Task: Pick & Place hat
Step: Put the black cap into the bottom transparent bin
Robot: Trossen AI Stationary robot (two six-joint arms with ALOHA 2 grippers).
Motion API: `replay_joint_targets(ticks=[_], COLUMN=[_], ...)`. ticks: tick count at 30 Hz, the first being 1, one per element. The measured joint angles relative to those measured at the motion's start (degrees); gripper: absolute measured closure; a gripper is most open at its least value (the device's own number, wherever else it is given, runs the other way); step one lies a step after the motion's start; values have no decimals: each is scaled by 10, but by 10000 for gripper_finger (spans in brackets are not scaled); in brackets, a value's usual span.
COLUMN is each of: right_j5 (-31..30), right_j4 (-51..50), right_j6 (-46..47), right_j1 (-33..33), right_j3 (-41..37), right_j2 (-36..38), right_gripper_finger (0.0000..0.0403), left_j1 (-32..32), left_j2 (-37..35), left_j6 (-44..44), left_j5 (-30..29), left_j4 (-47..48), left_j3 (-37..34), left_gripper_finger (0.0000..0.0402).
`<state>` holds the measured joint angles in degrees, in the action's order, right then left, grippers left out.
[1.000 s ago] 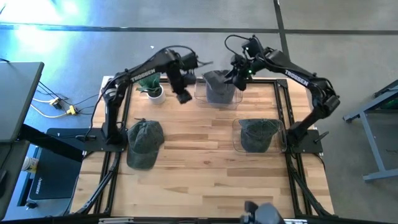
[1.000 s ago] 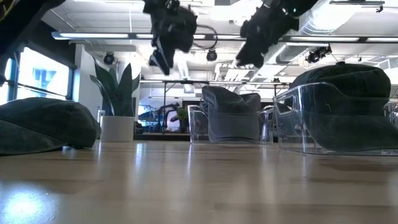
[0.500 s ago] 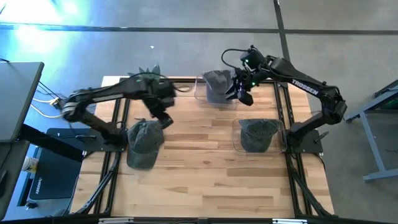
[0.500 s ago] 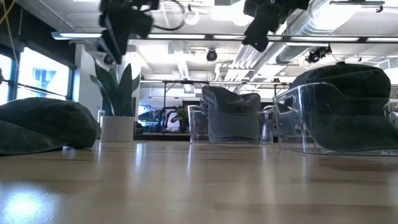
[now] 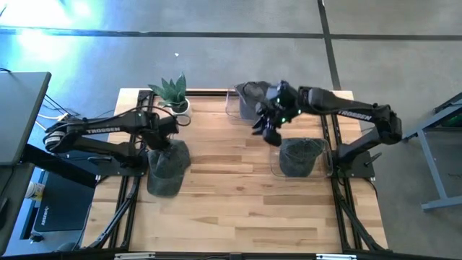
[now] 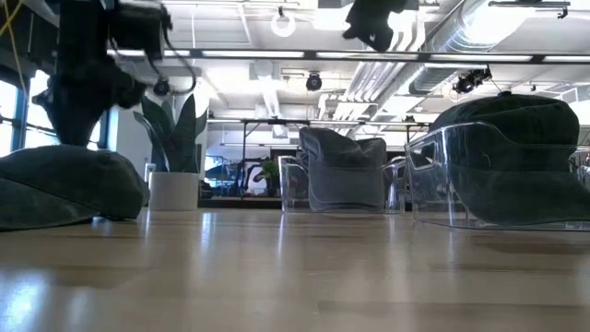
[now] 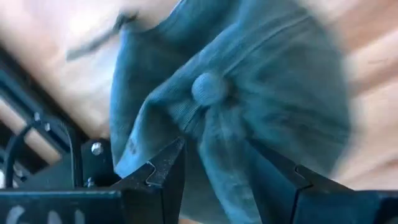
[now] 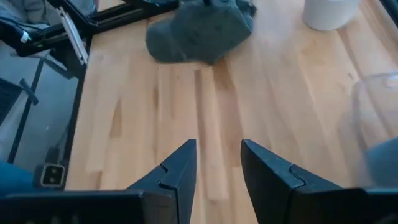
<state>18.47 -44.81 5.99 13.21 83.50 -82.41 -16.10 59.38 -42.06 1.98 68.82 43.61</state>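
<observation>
Looking straight down, the high view has the left gripper (image 5: 160,133) poised over the loose green hat (image 5: 167,165) lying on the wooden table (image 5: 231,202) near the left edge, while the right gripper (image 5: 268,128) hangs above the boards between two clear stands — the far stand (image 5: 232,108) carries a grey hat (image 5: 253,97), the near stand (image 5: 276,165) a green hat (image 5: 299,155). A potted plant (image 5: 173,94) sits at the far left corner. Low view: the left gripper (image 6: 88,88) hovers just above the crown of the loose hat (image 6: 64,184); the right gripper (image 6: 373,18) is high, at the top edge; the plant (image 6: 173,157) and both clear stands with their hats stand beyond. Left wrist view: the fingers (image 7: 165,171) stand partly apart, nothing between them, straddling the view of the hat's top button (image 7: 210,89) — contact cannot be told. Right wrist view: the fingers (image 8: 180,165) stand narrowly apart and empty over bare boards; the loose hat (image 8: 199,28) lies far off.
</observation>
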Motion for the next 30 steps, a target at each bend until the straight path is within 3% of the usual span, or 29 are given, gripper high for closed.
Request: replay_joint_targets(ticks=[3, 8, 13, 17, 20, 24, 26, 30], right_j5=[-45, -112, -153, -154, -165, -181, -182, -184], right_j4=[27, 67, 84, 78, 78, 80, 85, 85], right_j6=[43, 91, 117, 147, 148, 149, 160, 175], right_j1=[-55, -130, -166, -181, -191, -199, -201, -204], right_j3=[0, 0, 0, 0, 0, 0, 0, 0], right_j2=[0, 0, 0, 0, 0, 0, 0, 0], right_gripper_finger=[282, 281, 281, 281, 281, 281, 281, 281], left_j1=[0, 14, 86, 128, 138, 138, 124, 110], left_j2=[7, 15, 16, 15, 15, 18, 44, 107], left_j6=[-7, -31, -114, -100, -2, 152, 199, 269], left_j5=[38, 206, 176, 152, 123, 50, 59, 142], left_j4=[-50, -240, -483, -655, -633, -520, -491, -461], left_j3=[-41, -76, -79, -75, -45, -4, 8, 5], left_gripper_finger=[247, 247, 247, 247, 247, 247, 247, 235])
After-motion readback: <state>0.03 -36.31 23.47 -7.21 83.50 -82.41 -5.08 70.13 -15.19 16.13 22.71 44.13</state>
